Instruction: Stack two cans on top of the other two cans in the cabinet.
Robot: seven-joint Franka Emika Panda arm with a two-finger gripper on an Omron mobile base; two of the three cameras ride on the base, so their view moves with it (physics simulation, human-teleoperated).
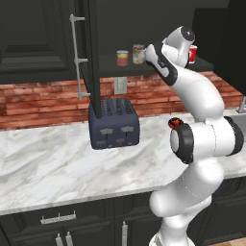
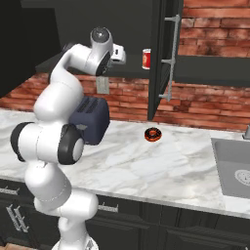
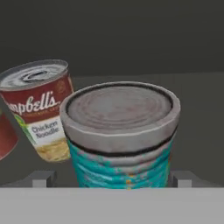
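Note:
The teal-blue can (image 3: 120, 144) with a grey top stands upright on the dark shelf of the black wall cabinet (image 1: 110, 71), close in front of the hand. My gripper (image 3: 114, 178) is open, one fingertip (image 3: 42, 177) on each side of that can's base, and nothing is gripped. Left of it is the taller can with a red, cream and green label (image 3: 41, 113) (image 1: 138, 54), then the short red-orange can (image 1: 122, 58) (image 3: 5, 135). The red can with a white band (image 1: 192, 54) (image 2: 146, 59) stands at the shelf's right end. The cabinet door (image 1: 93, 57) hangs open.
A dark blue toaster (image 1: 114, 124) sits on the marble counter (image 1: 48, 163) under the cabinet, by the brick wall. An iced doughnut (image 2: 153, 134) lies on the counter to its right. A sink (image 2: 234, 166) is at the far right. The door's long silver handle (image 2: 172, 58) sticks out.

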